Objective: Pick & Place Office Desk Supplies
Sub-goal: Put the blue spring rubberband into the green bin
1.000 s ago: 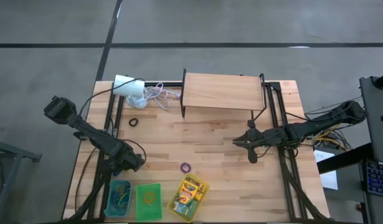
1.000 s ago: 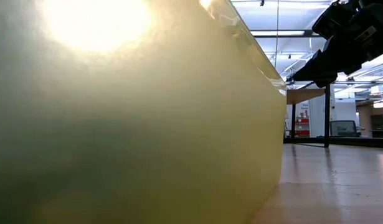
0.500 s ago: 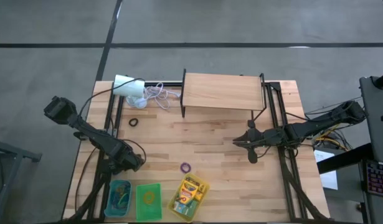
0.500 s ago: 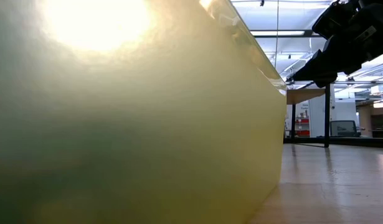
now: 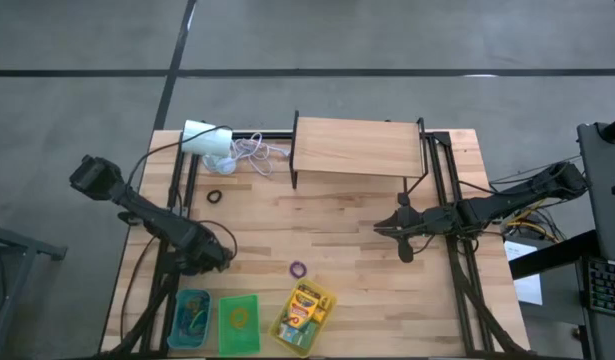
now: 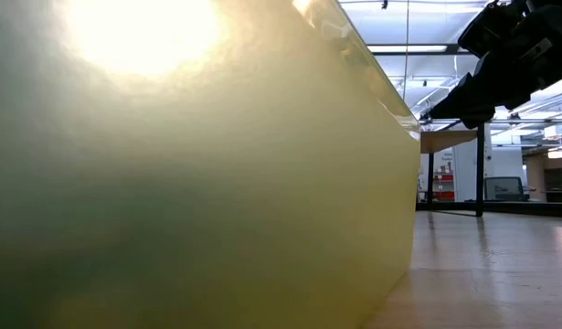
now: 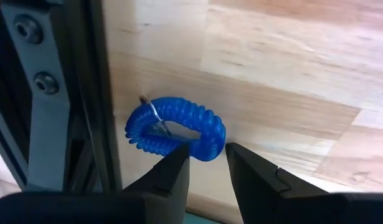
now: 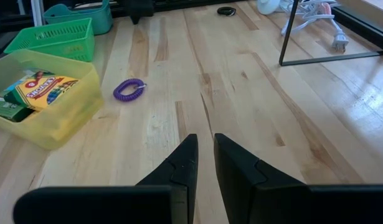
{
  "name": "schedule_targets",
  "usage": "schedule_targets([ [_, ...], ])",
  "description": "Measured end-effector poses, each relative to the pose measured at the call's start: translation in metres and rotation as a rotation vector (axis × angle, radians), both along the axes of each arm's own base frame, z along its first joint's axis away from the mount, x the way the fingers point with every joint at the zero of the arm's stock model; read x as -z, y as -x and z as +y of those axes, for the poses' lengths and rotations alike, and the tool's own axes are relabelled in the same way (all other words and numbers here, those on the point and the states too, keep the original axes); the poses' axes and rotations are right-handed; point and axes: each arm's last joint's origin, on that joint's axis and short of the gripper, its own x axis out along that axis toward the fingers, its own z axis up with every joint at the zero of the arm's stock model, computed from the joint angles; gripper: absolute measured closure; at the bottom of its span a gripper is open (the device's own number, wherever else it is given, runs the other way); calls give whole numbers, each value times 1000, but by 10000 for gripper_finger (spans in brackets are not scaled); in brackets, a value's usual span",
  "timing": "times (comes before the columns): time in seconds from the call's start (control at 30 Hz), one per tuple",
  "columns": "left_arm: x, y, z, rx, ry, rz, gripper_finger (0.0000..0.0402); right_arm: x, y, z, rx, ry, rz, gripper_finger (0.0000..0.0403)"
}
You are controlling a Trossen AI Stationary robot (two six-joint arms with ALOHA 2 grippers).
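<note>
I have the left gripper (image 7: 207, 163) low over the counter (image 5: 357, 215), near its left frame rail, just above the row of baskets at the near edge. In the left wrist view its two dark fingers (image 7: 172, 174) stand slightly apart with a blue coiled band (image 7: 176, 127) lying on the wood right at their tips. The band touches or nearly touches the left fingertip, but I cannot tell whether the fingers pinch it or only frame it. A thin metal ring shows at one end of the coil, beside the dark rail.

The right gripper (image 8: 203, 158) hangs above the right half of the counter, its fingers almost together with only a narrow gap, grasping nothing. From the right wrist view I see a purple coiled band (image 8: 128, 89) lying alone on the wood. Beside it is the yellow basket (image 8: 66, 115), which holds a crayon box (image 8: 45, 87). Beyond that stand a green basket (image 8: 51, 36) and a teal basket (image 8: 85, 12).

From above, the green basket holds an orange band (image 5: 237, 317), and the teal one holds several bands. A black band (image 5: 214, 196) lies near the far left, just in front of the white cylinder (image 5: 207, 138) and its cord. A wooden shelf (image 5: 357, 148) stands at the far edge.
</note>
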Motion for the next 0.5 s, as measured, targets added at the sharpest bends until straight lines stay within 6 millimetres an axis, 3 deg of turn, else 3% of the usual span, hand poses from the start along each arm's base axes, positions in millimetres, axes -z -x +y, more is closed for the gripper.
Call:
schedule_targets([
  [0.27, -1, -4, 4, -9, -7, -20, 285, 0, 0, 0, 0, 0, 0, 351],
  [0.5, -17, -21, 6, 43, -124, -145, 285, 0, 0, 0, 0, 0, 0, 351],
])
